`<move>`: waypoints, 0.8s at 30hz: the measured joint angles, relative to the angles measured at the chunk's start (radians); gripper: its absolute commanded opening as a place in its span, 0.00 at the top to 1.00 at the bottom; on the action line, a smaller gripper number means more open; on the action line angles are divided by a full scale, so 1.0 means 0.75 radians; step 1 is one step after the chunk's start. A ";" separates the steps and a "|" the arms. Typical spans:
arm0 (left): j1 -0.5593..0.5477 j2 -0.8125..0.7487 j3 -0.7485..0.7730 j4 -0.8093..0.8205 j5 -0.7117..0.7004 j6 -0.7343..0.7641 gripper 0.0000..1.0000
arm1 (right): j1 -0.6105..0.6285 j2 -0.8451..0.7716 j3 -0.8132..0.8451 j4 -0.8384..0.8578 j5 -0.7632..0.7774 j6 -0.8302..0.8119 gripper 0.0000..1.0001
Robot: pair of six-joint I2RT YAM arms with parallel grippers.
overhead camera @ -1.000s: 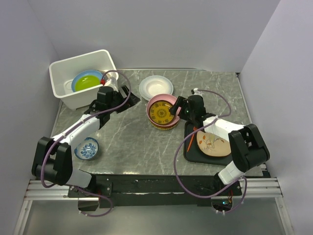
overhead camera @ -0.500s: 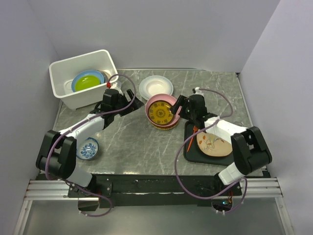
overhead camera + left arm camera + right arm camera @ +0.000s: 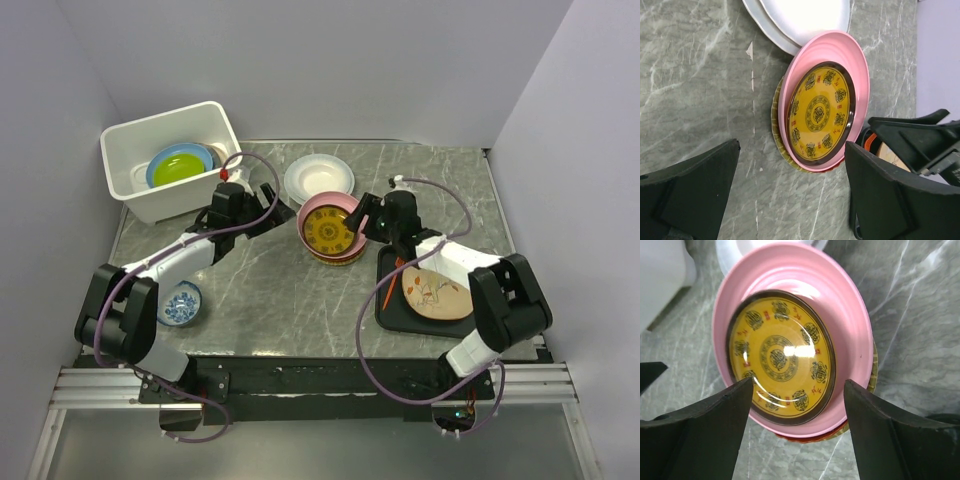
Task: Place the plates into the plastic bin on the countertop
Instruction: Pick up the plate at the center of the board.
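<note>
plastic bin (image 3: 128, 160): far left, plates inside | left gripper (image 3: 791, 147): wide, empty, beside stack | yellow patterned plate (image 3: 781, 362): nested in pink plate (image 3: 850, 330), mid-countertop (image 3: 270, 290) | right gripper (image 3: 798, 385): wide, straddling stack; pinch near rim squarely, lift level

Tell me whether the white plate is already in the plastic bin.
No, the white plate lies on the countertop, right of the plastic bin in the top view.

- Seen from above, the plate stack (image 3: 330, 232) is hemmed in on two sides: left gripper (image 3: 273, 203) at 9 o'clock, right gripper (image 3: 362, 222) at 3.
- White plate (image 3: 318, 178) lies just beside the stack at 11–12.
- Black tray (image 3: 388, 312) crowds 4–5.
- Bare countertop (image 3: 270, 290) leaves passage at 6–8.
</note>
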 measured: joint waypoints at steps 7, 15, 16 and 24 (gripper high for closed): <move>-0.001 0.028 -0.011 0.009 0.008 -0.006 0.09 | 0.000 0.090 0.016 0.022 -0.040 0.003 0.22; -0.004 0.065 -0.018 0.038 0.031 -0.022 0.10 | 0.000 0.147 0.026 0.049 -0.067 0.022 0.25; -0.006 0.071 -0.018 0.044 0.033 -0.025 0.10 | 0.000 0.155 0.026 0.056 -0.071 0.027 0.28; -0.016 0.079 -0.043 0.053 0.030 -0.030 0.09 | 0.000 0.212 0.026 0.109 -0.110 0.067 0.38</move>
